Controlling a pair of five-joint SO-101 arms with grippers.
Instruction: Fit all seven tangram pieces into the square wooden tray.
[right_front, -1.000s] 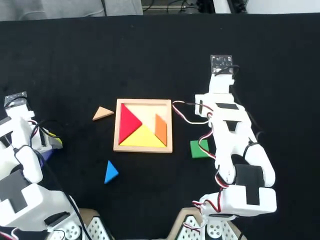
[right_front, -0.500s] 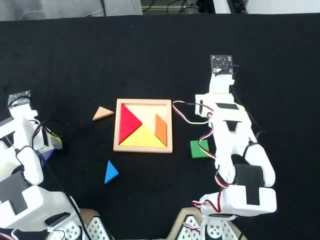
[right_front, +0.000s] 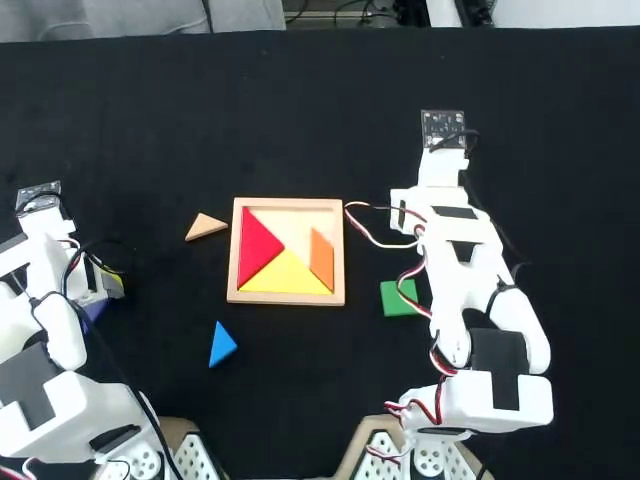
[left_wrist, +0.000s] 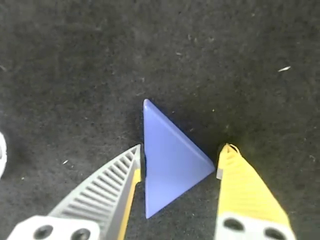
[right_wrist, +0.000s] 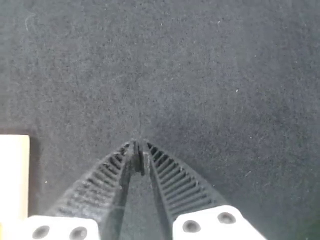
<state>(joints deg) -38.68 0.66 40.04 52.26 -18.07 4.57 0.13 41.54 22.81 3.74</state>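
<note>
High view: on the black cloth (right_front: 150, 120) the square wooden tray (right_front: 288, 203) sits mid-table holding a red triangle (right_front: 258, 245), a yellow triangle (right_front: 290, 273) and an orange piece (right_front: 321, 256), with a tan triangle (right_front: 205, 227) just left of it, a blue triangle (right_front: 221, 344) nearer the arms and a green square (right_front: 398, 298) just to its right. Left wrist view: the left gripper (left_wrist: 181, 150) has its two fingers apart, one on each side of a violet triangle (left_wrist: 167, 160) lying flat on the cloth, the tips close against its edges. Right wrist view: the right gripper (right_wrist: 137, 152) has its fingers pressed together on nothing, above the cloth near a corner of the tray
</note>
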